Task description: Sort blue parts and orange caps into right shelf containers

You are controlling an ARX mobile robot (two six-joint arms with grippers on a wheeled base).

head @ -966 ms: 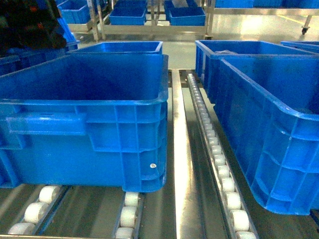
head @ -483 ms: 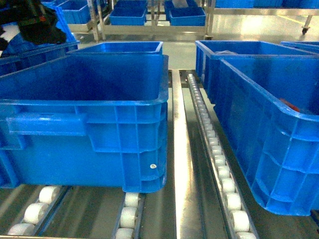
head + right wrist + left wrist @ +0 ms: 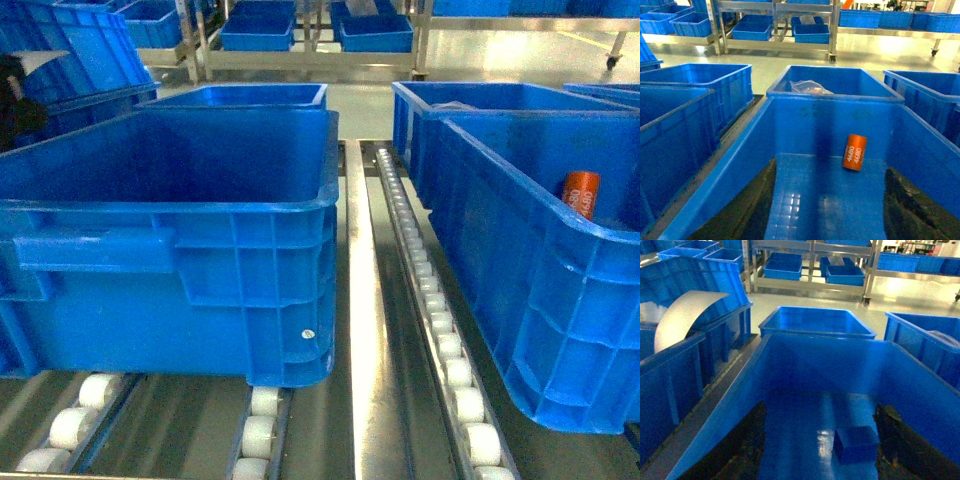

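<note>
An orange cap (image 3: 855, 152) with pale print "4680" shows near the far wall of a blue crate (image 3: 835, 98); whether it rests or is in the air I cannot tell. My right gripper (image 3: 832, 167) is open above this crate, empty. The head view shows the same cap (image 3: 580, 193) just behind the right crate's rim (image 3: 520, 170). A chunky blue part (image 3: 856, 444) lies on the floor of another blue crate (image 3: 820, 365). My left gripper (image 3: 823, 407) is open over it, the part close to the right finger (image 3: 900, 440). A dark bit of the left arm (image 3: 12, 100) shows at the far left.
Roller tracks (image 3: 440, 330) and a steel rail run between the two crates. More blue crates stand behind; one holds a clear plastic bag (image 3: 807, 87). A curved white sheet (image 3: 685, 315) sits in a crate on the left. Metal racks with crates (image 3: 300, 35) line the back.
The left arm has drawn away to the left edge of the head view. The orange cap has come into sight inside the right crate.
</note>
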